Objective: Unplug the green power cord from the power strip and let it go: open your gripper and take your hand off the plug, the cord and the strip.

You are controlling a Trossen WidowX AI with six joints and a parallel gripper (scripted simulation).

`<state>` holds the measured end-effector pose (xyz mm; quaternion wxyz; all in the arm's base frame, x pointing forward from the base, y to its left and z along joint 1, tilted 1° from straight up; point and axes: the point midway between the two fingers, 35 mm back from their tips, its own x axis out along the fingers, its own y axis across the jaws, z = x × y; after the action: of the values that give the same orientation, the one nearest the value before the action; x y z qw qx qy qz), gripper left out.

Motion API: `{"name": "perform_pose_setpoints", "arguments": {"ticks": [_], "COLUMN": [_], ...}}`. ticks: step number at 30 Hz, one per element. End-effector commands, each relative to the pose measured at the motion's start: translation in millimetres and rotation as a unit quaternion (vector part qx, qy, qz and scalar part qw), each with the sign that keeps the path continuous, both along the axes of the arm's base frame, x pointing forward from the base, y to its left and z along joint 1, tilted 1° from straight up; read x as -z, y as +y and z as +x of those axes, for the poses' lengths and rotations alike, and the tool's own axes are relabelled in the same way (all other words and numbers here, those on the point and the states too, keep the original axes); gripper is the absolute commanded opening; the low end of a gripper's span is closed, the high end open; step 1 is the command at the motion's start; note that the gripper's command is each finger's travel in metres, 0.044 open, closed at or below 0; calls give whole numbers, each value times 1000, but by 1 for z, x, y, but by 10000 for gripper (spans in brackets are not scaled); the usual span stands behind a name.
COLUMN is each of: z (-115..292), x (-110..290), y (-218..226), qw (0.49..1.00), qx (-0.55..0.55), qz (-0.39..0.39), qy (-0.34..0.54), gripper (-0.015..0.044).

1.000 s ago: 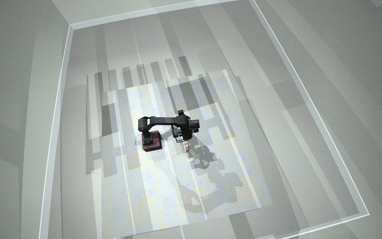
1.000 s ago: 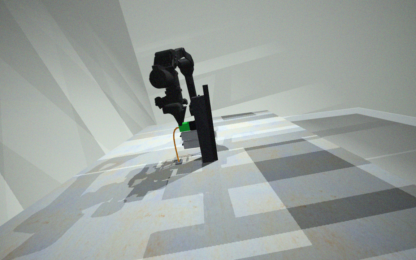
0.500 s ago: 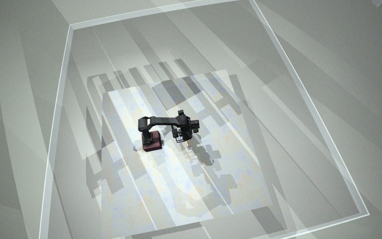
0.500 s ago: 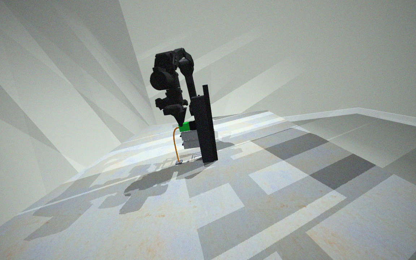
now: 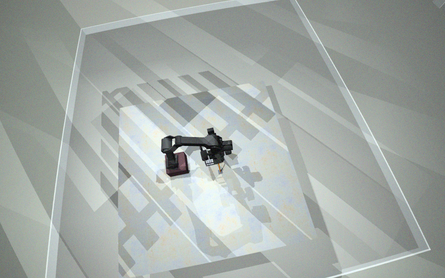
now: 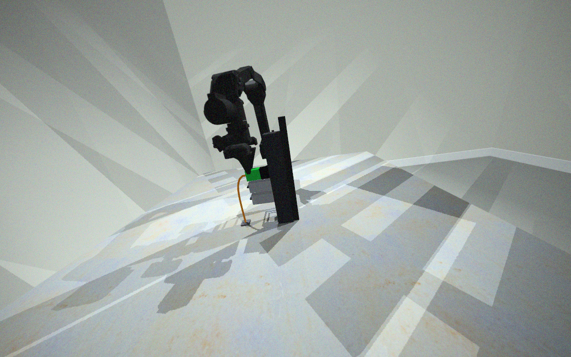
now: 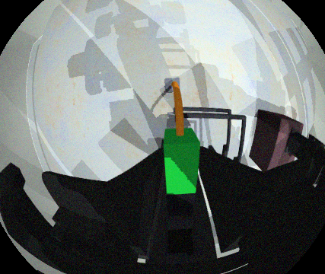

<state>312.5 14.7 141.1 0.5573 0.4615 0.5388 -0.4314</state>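
From the top, the arm [image 5: 196,141] reaches from its maroon base [image 5: 182,166] over the tabletop [image 5: 155,207]. In the exterior view the gripper [image 6: 247,169] is clamped on the green plug [image 6: 257,173], which sits against the upright black power strip [image 6: 284,186], its orange cord [image 6: 240,195] curving down. The wrist view shows the plug between the dark fingers.

- The light is soft and pale, and brightest in the middle of the floor [image 5: 217,214].
- Grey stripes and blocks of shadow cross the floor and walls.
- The arm [image 5: 196,141] drops a dark, blocky shadow to the lower right in the top view.
- The wrist view is a round, bent picture with black corners.
- Edges look rough and blocky.
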Motion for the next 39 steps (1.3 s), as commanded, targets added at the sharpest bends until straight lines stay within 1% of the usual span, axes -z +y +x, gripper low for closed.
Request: {"name": "perform_pose_setpoints", "arguments": {"ticks": [1, 27, 32, 39], "z": [4, 7, 5, 5], "x": [-1, -2, -1, -1], "y": [-15, -57, -42, -42], "qw": [1000, 1000, 1000, 1000], "qx": [6, 7, 7, 7], "qz": [-10, -11, -10, -10], "qy": [-3, -2, -1, -1], "gripper": [0, 0, 131, 315]}}
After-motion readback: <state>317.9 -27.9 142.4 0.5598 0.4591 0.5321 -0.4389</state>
